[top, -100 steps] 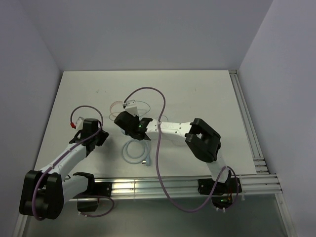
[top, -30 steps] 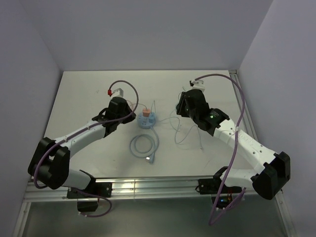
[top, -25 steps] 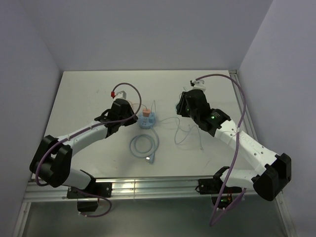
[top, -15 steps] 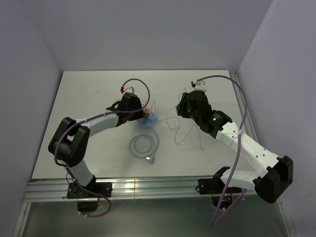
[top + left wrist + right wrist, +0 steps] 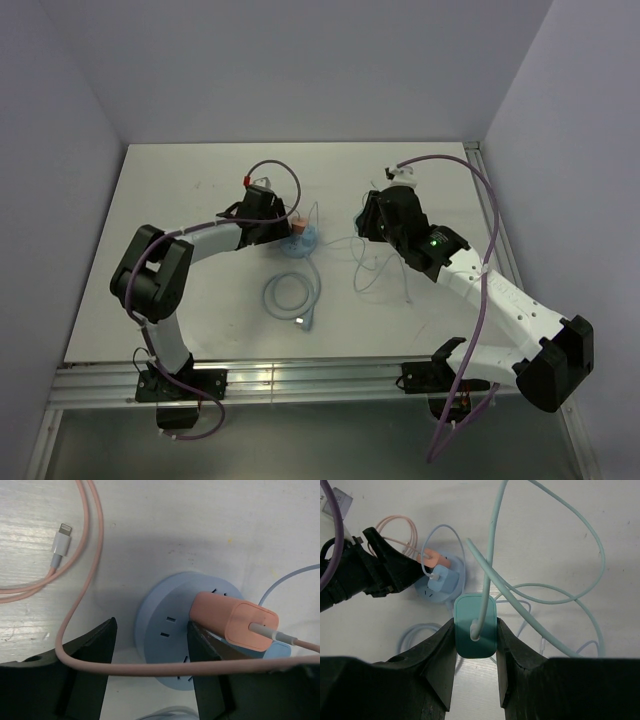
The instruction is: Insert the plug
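One teal rectangular plug, clenched by the right gripper, lies right of the round pale-blue socket hub; the left gripper straddles it, released.

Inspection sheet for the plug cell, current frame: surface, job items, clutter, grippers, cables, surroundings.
Surface: white table, faint marks.
Job's things: round blue socket hub carries pink charger and blue charger; teal charger not yet in.
Clutter: nothing seen.
Grippers: left gripper open, straddling the hub; right gripper shut on teal charger.
Cables: pink cable with loose Lightning connector drapes across the left fingers; teal cable looped; light-blue cable coiled.
Surroundings: plain walls; aluminium rails.
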